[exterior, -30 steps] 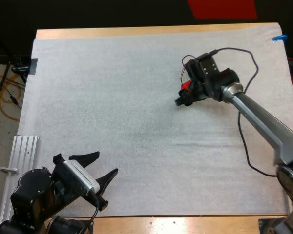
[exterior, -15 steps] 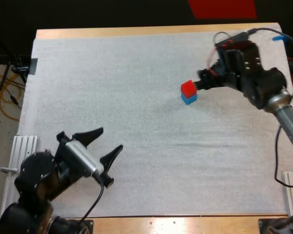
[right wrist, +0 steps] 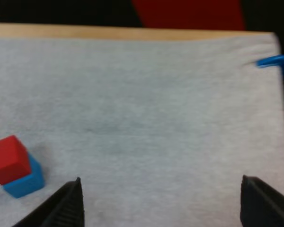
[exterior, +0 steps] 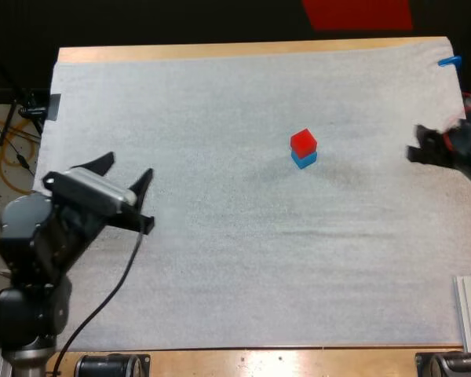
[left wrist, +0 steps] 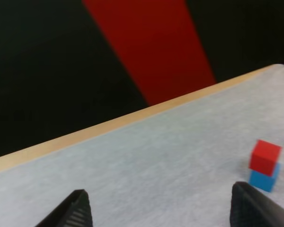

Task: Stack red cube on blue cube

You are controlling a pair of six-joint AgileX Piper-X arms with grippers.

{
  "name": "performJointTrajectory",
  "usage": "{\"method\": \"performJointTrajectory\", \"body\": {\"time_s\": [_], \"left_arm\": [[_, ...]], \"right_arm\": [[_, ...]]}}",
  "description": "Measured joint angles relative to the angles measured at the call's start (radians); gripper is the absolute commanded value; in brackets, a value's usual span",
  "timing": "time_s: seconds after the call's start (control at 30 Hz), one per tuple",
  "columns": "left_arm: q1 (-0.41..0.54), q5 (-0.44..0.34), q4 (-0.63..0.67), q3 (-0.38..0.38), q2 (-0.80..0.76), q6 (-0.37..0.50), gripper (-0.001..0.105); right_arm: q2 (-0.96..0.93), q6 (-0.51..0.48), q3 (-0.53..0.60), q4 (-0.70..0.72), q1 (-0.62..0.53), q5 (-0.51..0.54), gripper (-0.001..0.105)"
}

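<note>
Spread over the wooden surface (exterior: 220, 52): a white mat (exterior: 180, 259), with the blue cube (exterior: 304, 160) on it as the landmark for everything else.

Well off to the near left of the blue cube, by the mat's edge: left gripper (exterior: 126, 167), fingers (left wrist: 78, 209) spread wide, holding nothing, aimed roughly toward the blue cube.

Well off to the right of the blue cube: right gripper (right wrist: 165, 203), fingers (right wrist: 70, 203) likewise wide apart and empty, nowhere near touching the blue cube.

Directly on top of the blue cube: red cube (exterior: 302, 142), seated on its upper face, perhaps a little off-square to it, touched by no fingers and standing free.

Judged from this: stacking done, red resting on blue with both arms clear. Nothing left to pick or place. At most, parking the two arms farther from the blue cube without brushing it, since a slightly offset top cube would probably tip with a light knock.
</note>
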Motion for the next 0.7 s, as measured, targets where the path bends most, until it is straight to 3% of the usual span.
{"method": "performJointTrajectory", "body": {"time_s": [0.23,0.43,0.7], "left_arm": [[0.02,0.0,0.168,-0.011,-0.14,0.044,0.06],[0.017,0.0,0.289,-0.011,-0.353,0.058,0.06],[0.017,-0.006,0.44,-0.012,-0.643,0.074,0.06]], "right_arm": [[-0.242,-0.061,0.062,0.073,-0.022,-0.005,0.067],[-0.429,-0.065,0.11,0.121,-0.022,-0.005,0.066],[-0.743,-0.065,0.258,0.166,-0.022,-0.073,0.066]]}}
